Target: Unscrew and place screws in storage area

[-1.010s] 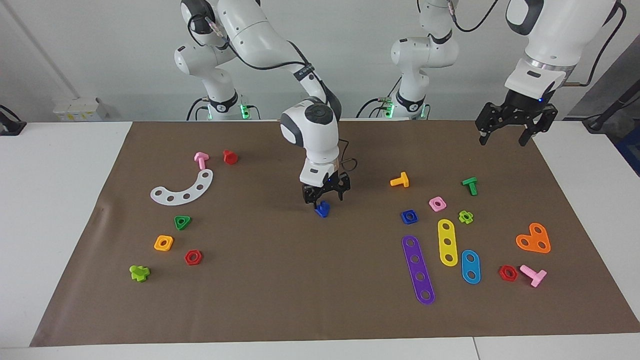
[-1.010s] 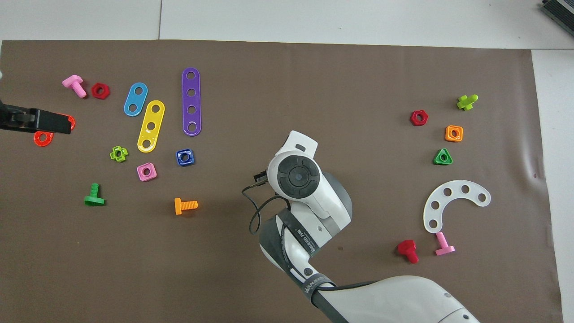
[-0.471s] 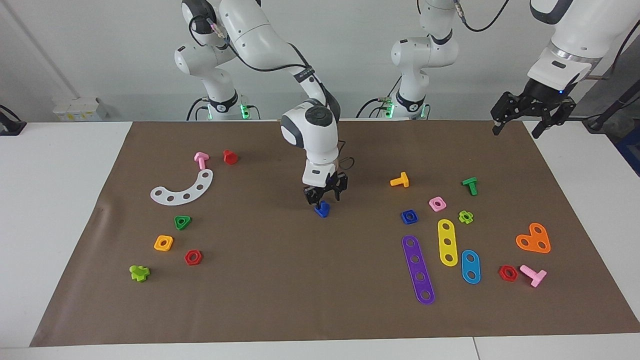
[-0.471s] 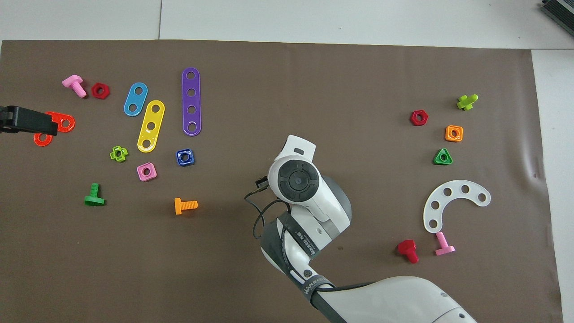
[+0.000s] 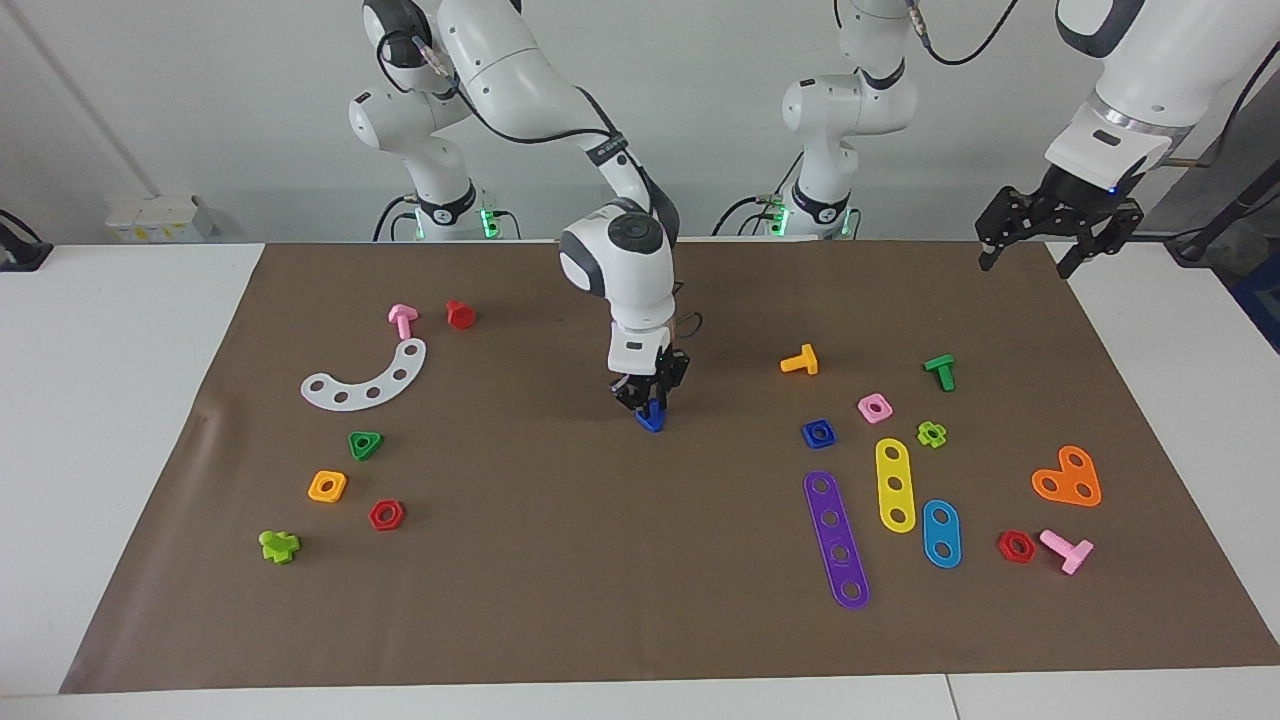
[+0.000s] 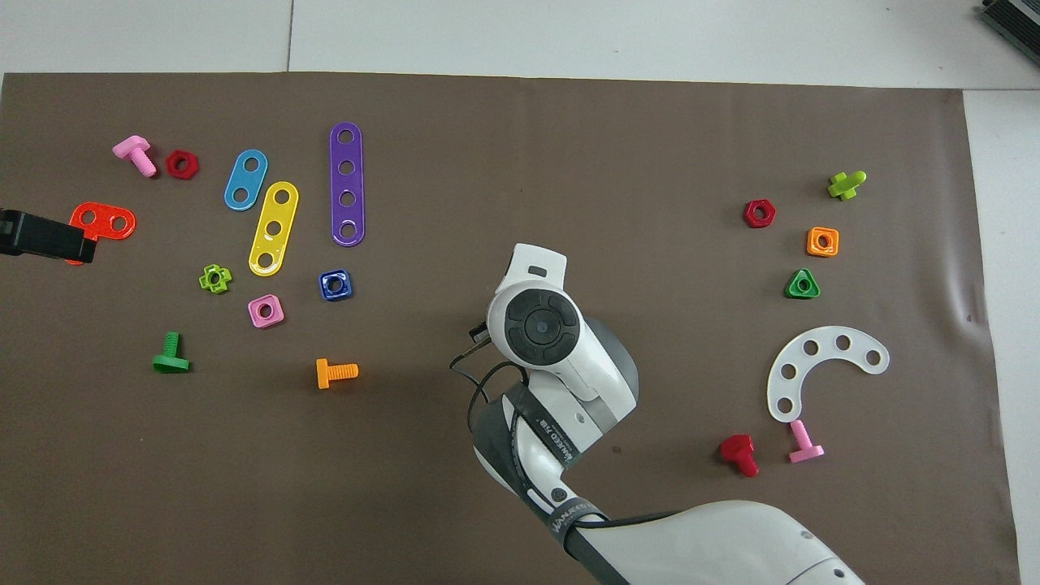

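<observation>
A small dark-blue screw (image 5: 651, 421) sits on the brown mat (image 5: 560, 560) near the table's middle. My right gripper (image 5: 650, 404) points straight down and is shut on it, low at the mat. In the overhead view the right arm's wrist (image 6: 540, 325) hides both the screw and the fingers. The storage area is the bare mat around the white curved strip (image 5: 365, 378), toward the right arm's end; the strip also shows in the overhead view (image 6: 821, 366). My left gripper (image 5: 1026, 262) hangs open and empty, high over the mat's corner at the left arm's end.
Pink (image 5: 402, 320) and red (image 5: 460, 314) bolts and several nuts lie around the white strip. Toward the left arm's end lie a blue square nut (image 5: 818, 433), an orange bolt (image 5: 800, 361), a green bolt (image 5: 940, 371), coloured strips (image 5: 838, 538) and an orange heart plate (image 5: 1068, 478).
My right gripper has gone down and its fingers have closed from open onto the blue screw. My left gripper has risen and drawn back toward the mat's corner.
</observation>
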`<action>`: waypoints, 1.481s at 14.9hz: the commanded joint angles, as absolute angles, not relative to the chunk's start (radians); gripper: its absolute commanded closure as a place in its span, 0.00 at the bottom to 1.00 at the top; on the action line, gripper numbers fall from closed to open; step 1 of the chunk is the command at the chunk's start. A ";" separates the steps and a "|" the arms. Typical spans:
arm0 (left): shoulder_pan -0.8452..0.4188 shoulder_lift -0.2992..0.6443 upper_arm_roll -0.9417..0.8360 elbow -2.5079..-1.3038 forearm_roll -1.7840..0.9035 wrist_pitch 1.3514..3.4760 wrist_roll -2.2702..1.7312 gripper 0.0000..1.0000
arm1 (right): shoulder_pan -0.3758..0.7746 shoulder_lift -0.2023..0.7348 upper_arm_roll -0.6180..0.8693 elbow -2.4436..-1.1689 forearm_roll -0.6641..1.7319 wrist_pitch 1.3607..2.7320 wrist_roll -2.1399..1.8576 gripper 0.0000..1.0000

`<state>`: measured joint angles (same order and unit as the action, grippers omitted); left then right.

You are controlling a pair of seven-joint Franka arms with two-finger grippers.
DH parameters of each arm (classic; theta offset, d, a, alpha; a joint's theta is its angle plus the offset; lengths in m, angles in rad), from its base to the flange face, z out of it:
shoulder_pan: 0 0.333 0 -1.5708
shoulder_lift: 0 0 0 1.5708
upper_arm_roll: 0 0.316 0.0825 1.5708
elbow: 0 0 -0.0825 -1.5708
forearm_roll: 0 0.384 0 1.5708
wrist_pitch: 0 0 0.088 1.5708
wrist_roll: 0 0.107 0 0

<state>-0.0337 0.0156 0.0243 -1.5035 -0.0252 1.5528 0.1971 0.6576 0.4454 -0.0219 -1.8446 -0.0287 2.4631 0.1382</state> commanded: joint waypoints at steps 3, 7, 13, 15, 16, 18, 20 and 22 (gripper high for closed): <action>-0.028 -0.015 0.025 -1.543 -0.009 1.536 0.163 0.00 | 0.624 0.399 -0.020 -1.841 -0.054 2.427 0.103 1.00; -0.025 -0.044 0.026 -1.595 -0.009 1.534 0.160 0.00 | 0.520 0.249 -0.020 -1.844 -0.041 2.275 0.100 1.00; -0.028 -0.046 0.025 -1.597 -0.009 1.537 0.158 0.00 | 0.301 0.124 -0.020 -1.906 -0.041 2.106 -0.065 1.00; -0.025 -0.046 0.026 -1.597 -0.009 1.534 0.158 0.00 | 0.220 0.106 -0.018 -1.983 -0.029 2.166 -0.116 1.00; -0.025 -0.046 0.026 -1.597 -0.009 1.534 0.158 0.00 | 0.198 0.101 -0.018 -2.032 -0.006 2.237 -0.155 1.00; -0.026 -0.046 0.025 -1.597 -0.009 1.535 0.158 0.00 | 0.167 0.107 -0.020 -2.107 0.028 2.347 -0.204 1.00; -0.026 -0.046 0.025 -1.597 -0.009 1.534 0.158 0.00 | 0.137 0.117 -0.018 -2.152 0.028 2.413 -0.212 1.00; -0.026 -0.046 0.026 -1.597 -0.009 1.534 0.158 0.00 | 0.133 0.126 -0.020 -2.163 0.028 2.436 -0.221 1.00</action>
